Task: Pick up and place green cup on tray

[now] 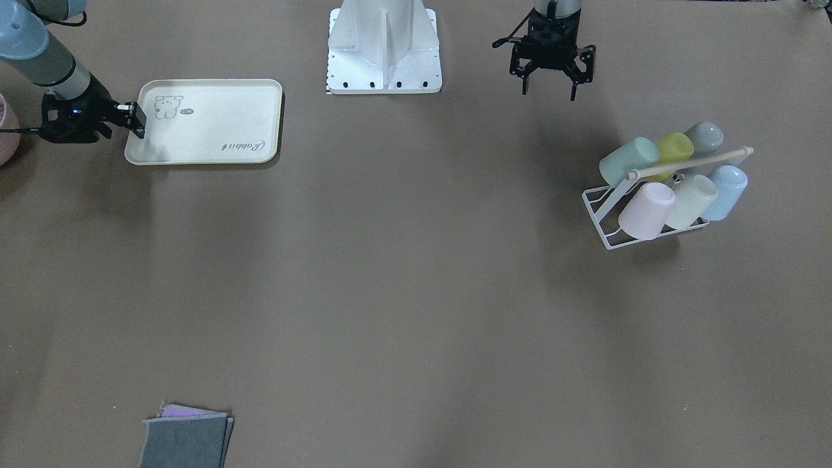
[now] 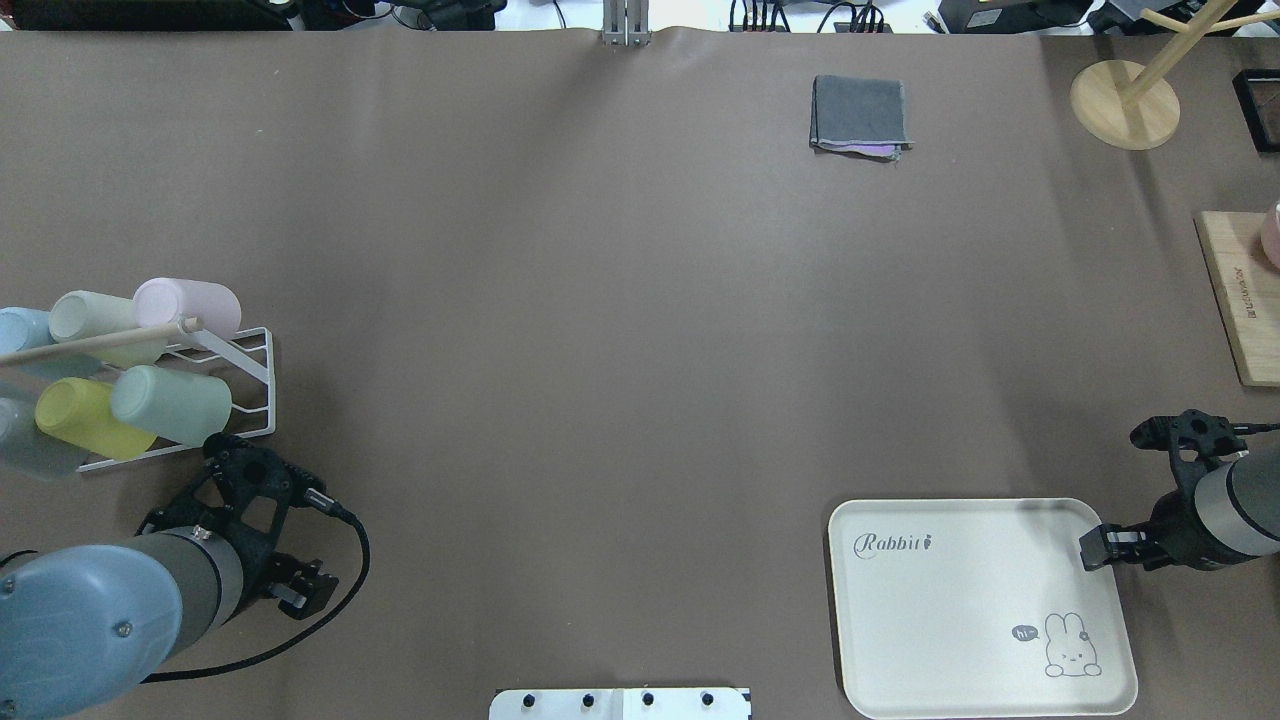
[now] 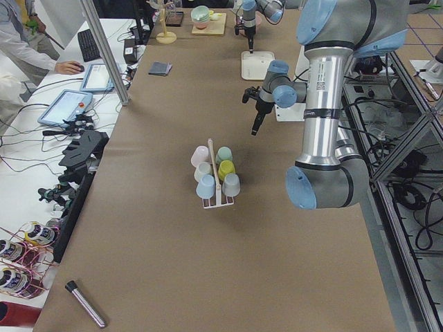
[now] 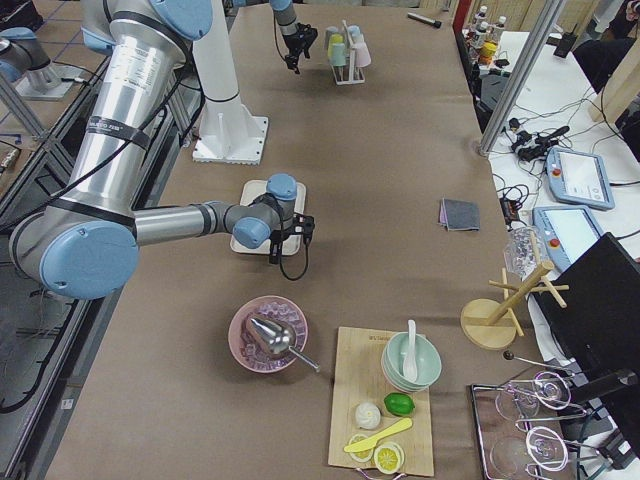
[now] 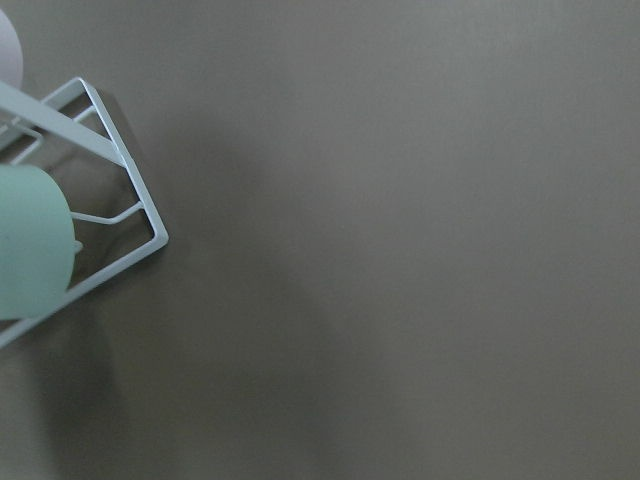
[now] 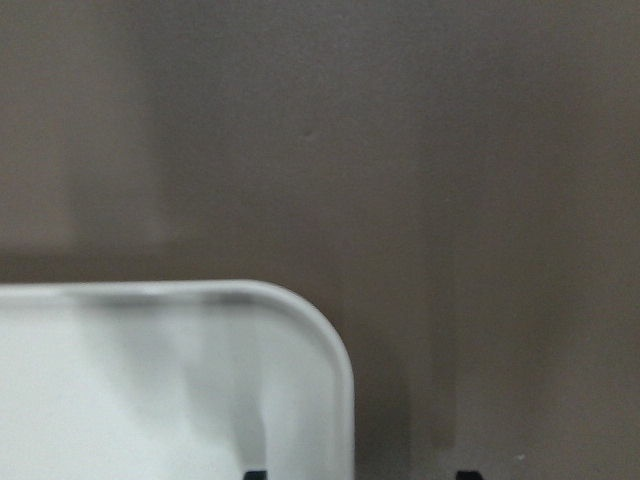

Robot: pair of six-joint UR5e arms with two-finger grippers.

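The pale mint green cup [image 1: 629,161] stands upside down in a white wire rack [image 1: 604,224] with several other pastel cups. It also shows in the overhead view [image 2: 172,405] and at the left edge of the left wrist view [image 5: 30,240]. My left gripper [image 1: 549,93] is open and empty, hovering beside the rack on the robot's side, apart from the cup. The cream tray [image 1: 208,120] with its "Rabbit" print lies at the other end of the table [image 2: 970,600]. My right gripper [image 1: 133,117] is open, its fingertips either side of the tray's rim [image 6: 345,390].
The rack also holds yellow-green [image 1: 673,148], grey [image 1: 705,136], pink [image 1: 647,209], cream [image 1: 690,200] and light blue [image 1: 727,192] cups under a wooden rod. A folded grey cloth [image 1: 185,439] lies at the far edge. A wooden board [image 2: 1240,295] and wooden stand [image 2: 1125,100] sit at the right.
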